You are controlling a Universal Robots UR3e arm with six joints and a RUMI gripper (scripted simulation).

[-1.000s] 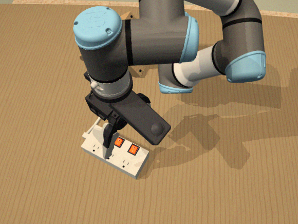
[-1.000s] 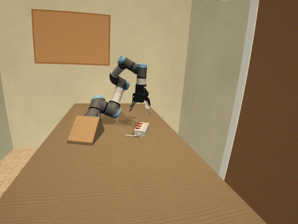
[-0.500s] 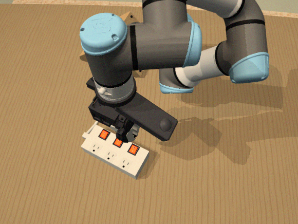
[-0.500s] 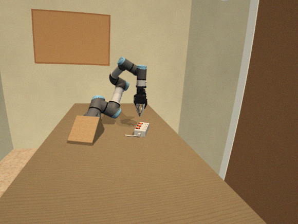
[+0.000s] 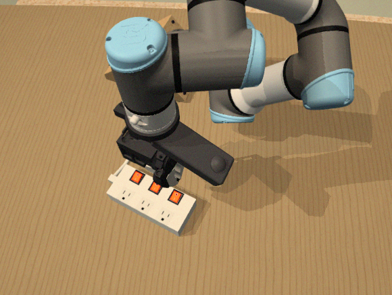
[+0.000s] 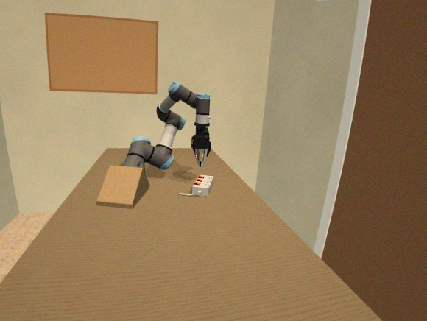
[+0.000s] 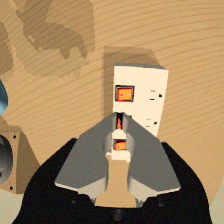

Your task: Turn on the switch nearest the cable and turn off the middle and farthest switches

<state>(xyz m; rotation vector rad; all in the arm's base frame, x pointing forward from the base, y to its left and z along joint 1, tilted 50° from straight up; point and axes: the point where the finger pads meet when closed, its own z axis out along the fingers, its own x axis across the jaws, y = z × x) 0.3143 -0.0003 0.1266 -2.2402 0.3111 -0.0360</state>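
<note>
White plastic and orange rockers mark the power strip [image 5: 151, 199], which lies face up on the wooden worktop [image 6: 206, 265], nearer the right edge than the left and well back toward the far edge where the arm [image 6: 167, 127] is mounted. Its short cable [image 6: 185, 193] leaves the end that faces the near edge in the exterior view. All three switches glow orange: the one nearest the cable [image 5: 137, 176], the middle switch [image 5: 155, 187] and the farthest switch [image 5: 176, 197].

The gripper [image 6: 200, 162] points straight down with its jaws pressed together on nothing, hanging clear above the strip. In the wrist view, the joined tips [image 7: 119, 131] line up over the middle switch.

Bare wood surrounds the strip, with a wide stretch toward the near edge and a narrower margin to the right edge. A tan wedge block [image 6: 120, 186] sits well apart toward the left.
</note>
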